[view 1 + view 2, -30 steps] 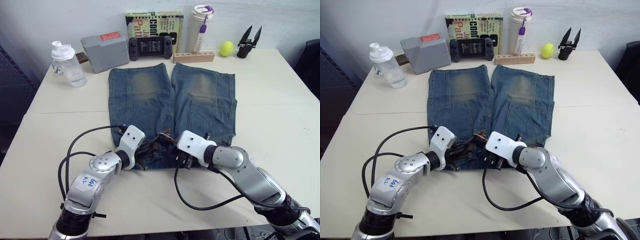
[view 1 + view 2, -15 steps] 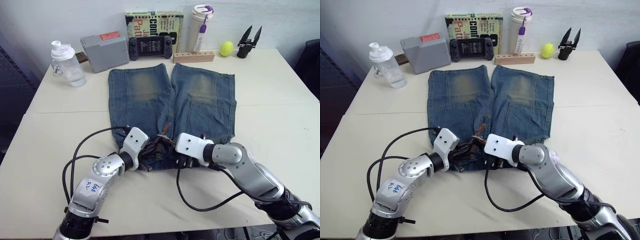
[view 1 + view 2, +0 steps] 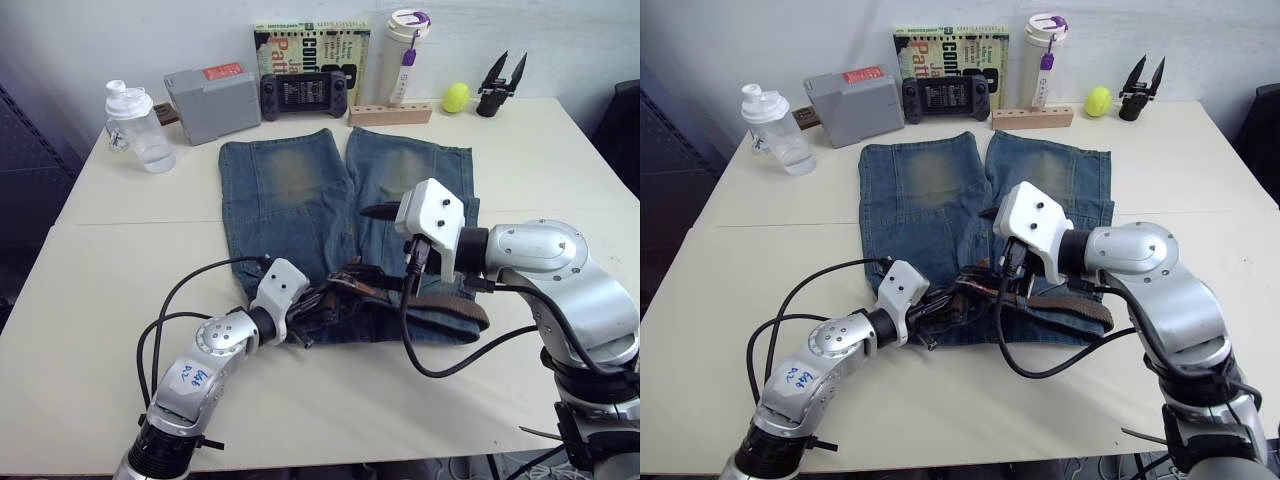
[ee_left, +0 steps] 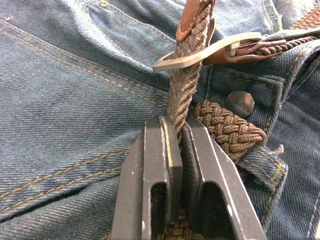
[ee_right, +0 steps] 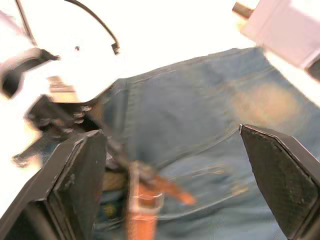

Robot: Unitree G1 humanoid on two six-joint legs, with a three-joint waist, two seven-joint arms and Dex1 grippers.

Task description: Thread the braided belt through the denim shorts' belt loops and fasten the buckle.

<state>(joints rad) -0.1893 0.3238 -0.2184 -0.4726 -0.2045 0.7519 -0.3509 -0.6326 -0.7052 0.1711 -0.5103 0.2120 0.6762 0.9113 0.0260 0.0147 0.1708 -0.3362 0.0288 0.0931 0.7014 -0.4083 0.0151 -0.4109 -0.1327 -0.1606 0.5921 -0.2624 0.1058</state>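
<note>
- The left hand (image 4: 175, 145) is closed on the braided belt (image 4: 185, 95); the free end of the belt is pinched between its two fingers, just below the buckle (image 4: 210, 50).
- The right hand (image 5: 170, 165) is wide open and empty, held above the denim shorts (image 3: 300, 210), over the right leg.
- In the left wrist view the strap is seen passing through the metal frame of the buckle, so the belt seems closed into a ring at the front. Whether the prong is set into the weave cannot be told.
- The belt lies along the waistband at the near edge of the shorts and is seen again at the right side of the waist. It is judged that the threading is mostly done, but no belt loop can be counted with certainty.
- What is probably left: the strap must be pulled tight and the prong seated.
- Farther away, along the back edge, a clear bottle (image 3: 135, 125), a grey box (image 3: 210, 100), a game controller (image 3: 305, 93), a book (image 3: 310, 45), a tall cup (image 3: 402, 50), a wooden block (image 3: 390, 113), a yellow ball (image 3: 456, 97) and a black tool (image 3: 500, 80) are standing. The box, the controller and the block are close to the shorts.
- The black cables of both arms hang near the waistband and could catch on the belt.
</note>
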